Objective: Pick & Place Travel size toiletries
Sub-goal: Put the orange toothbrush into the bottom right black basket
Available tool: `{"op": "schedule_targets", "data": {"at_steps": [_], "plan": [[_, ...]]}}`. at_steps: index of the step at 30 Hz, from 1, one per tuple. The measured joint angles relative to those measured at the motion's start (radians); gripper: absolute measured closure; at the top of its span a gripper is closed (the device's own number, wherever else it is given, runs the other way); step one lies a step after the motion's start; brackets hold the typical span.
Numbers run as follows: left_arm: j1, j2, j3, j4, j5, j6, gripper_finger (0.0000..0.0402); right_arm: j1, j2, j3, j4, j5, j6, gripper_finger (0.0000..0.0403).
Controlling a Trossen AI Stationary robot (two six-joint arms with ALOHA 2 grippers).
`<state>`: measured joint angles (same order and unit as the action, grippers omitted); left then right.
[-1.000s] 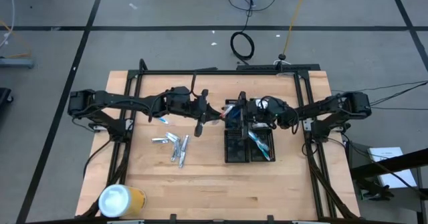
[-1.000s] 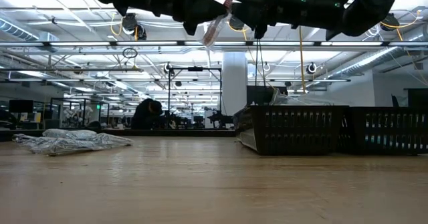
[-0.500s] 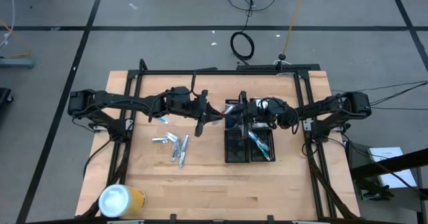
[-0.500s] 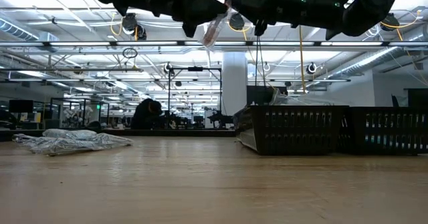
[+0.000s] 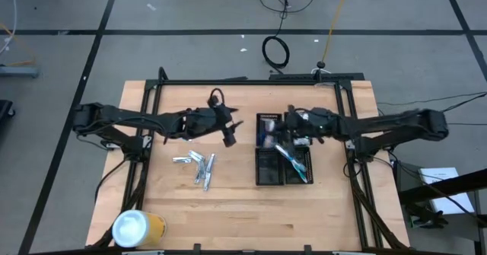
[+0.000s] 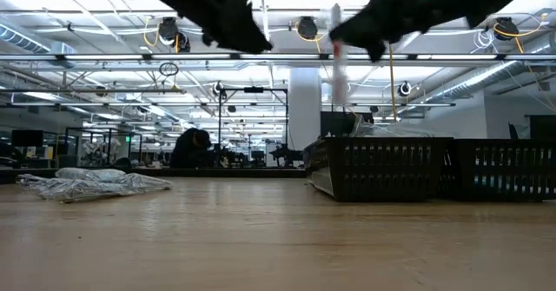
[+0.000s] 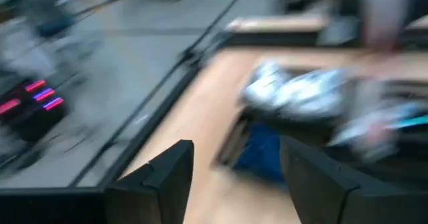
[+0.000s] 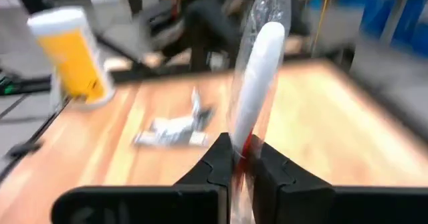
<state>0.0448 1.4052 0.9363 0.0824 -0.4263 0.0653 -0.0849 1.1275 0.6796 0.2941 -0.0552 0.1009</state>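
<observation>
My right gripper (image 8: 237,160) is shut on a toothbrush in a clear crinkly wrapper (image 8: 257,63), held high above the black trays (image 5: 281,164); the low view shows the wrapped toothbrush (image 6: 337,65) hanging. My left gripper (image 7: 234,177) is open and holds nothing; it hovers (image 5: 228,135) left of the trays. A small pile of silvery toiletries (image 5: 196,166) lies flat on the wood at centre left. More items, one a teal toothbrush (image 5: 294,161), lie in the trays. My right gripper pinches one end of the wrapped toothbrush (image 8: 239,147) between its two fingers, on the clear wrapper where a red bit shows. The rest of the toothbrush reaches out past the fingertips. In the low view it hangs nearly upright, clear of the table and trays.
A yellow cylinder with a white lid (image 5: 137,228) stands at the table's near left corner. The four black gridded trays stand two by two right of centre. Bare wood (image 5: 228,209) lies between the pile, the trays and the near edge.
The wrapped toothbrush has passed from my left gripper to my right one. My right gripper shut on it, then my left gripper opened, let go and drew back toward the table's left edge. My right gripper carried it rightward; it was slanted between the grippers and now hangs nearly upright.
</observation>
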Motion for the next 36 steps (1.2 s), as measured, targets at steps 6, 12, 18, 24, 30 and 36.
{"op": "schedule_targets", "data": {"at_steps": [6,12,18,24,30,36], "plan": [[0.024,-0.002,0.000,-0.104,-0.182,-0.037,0.0174,0.081,-0.187,0.000,-0.429,-0.054,0.215,0.0390],[0.066,-0.002,0.000,-0.107,-0.182,-0.130,0.0174,0.170,-0.221,-0.006,-0.642,-0.049,0.357,0.0390],[0.107,-0.002,0.000,-0.112,-0.183,-0.185,0.0174,0.203,-0.171,-0.073,-0.629,-0.045,0.390,0.0385],[0.141,-0.002,0.000,-0.150,-0.182,-0.269,0.0174,0.202,-0.145,-0.116,-0.580,-0.047,0.397,0.0334],[0.179,-0.002,0.000,-0.278,-0.167,-0.366,0.0174,0.202,-0.159,-0.118,-0.560,-0.049,0.383,0.0273],[0.204,-0.002,0.000,-0.390,-0.122,-0.409,0.0174,0.202,-0.205,-0.118,-0.554,-0.050,0.385,0.0194]]}}
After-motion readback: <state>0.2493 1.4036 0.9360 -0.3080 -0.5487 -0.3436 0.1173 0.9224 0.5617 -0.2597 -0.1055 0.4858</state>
